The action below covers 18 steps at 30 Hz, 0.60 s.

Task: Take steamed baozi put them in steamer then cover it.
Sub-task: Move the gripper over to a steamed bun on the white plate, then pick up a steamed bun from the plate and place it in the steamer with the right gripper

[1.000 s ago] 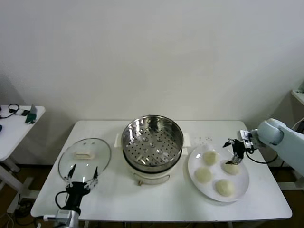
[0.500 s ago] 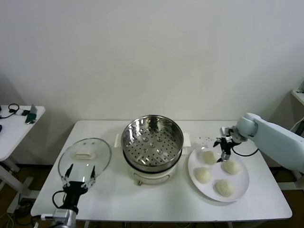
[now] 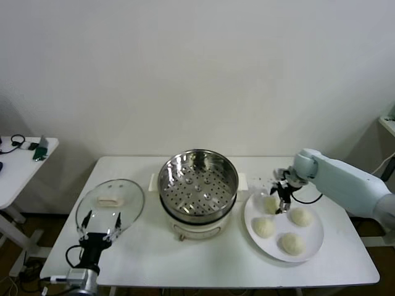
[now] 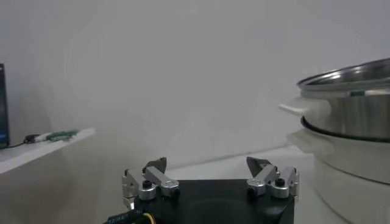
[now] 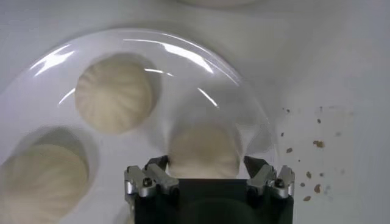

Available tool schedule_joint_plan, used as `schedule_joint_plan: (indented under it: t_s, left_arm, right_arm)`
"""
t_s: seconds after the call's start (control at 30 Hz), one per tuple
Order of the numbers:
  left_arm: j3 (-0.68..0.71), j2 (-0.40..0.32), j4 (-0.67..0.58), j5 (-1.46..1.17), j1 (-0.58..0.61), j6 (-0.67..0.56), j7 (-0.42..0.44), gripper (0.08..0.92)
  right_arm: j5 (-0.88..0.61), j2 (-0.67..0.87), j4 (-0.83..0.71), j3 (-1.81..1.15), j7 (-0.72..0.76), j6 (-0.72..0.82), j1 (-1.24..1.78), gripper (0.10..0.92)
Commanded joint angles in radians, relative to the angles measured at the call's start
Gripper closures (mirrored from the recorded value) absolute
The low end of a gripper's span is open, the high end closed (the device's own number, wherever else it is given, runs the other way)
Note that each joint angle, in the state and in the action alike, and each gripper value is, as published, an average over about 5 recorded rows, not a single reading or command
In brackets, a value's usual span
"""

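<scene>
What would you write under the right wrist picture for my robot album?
Right tool straddles a bun on the white plate, fingers either side; two more buns wait nearby.

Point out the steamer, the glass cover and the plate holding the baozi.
steamer [image 3: 199, 182], head view, perforated tray inside.
cover [image 3: 109, 201], head view, cream handle at its centre.
plate [image 3: 312, 240], head view, bare rim nearest the robot.

Open room and obstructions on the white rectangular table [image 3: 345, 262]

The shiny round steel steamer [image 3: 198, 177] stands open-topped mid-table, between the round clear glass cover [image 3: 110, 203] and the flat white plate [image 3: 311, 243]. Four round cream-white baozi [image 3: 264, 227] crowd the plate. Bare tabletop runs along the front edge.
</scene>
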<state>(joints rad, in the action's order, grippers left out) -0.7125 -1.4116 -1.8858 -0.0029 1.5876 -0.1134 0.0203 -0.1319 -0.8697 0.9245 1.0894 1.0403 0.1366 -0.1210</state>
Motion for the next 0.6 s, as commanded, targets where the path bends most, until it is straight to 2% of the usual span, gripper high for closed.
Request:
schedule_joint_plan:
  t_s: [0.03,0.17,0.43,0.6]
  left_arm:
    - [-0.001,0.001,-0.003,-0.003,-0.001,0.003,-0.003,0.177]
    - [-0.001,0.001,-0.003,-0.003,-0.002,0.004,-0.004,0.177]
    - [-0.003,0.002,-0.008,-0.004,0.001,0.007,-0.004,0.177]
    - [-0.005,0.007,-0.011,-0.007,0.004,0.008,-0.004,0.177]
  right_arm:
    - [0.009,-0.018,-0.012,0.019,0.006,-0.001,-0.007,0.262]
    - [0.012,-0.017,-0.013,0.016,0.006,-0.002,-0.008,0.315]
    - [-0.004,0.005,0.01,0.038,0.011,-0.014,-0.063,0.33]
    - [-0.057,0.021,0.06,0.193,0.024,-0.047,-0.256,0.33]
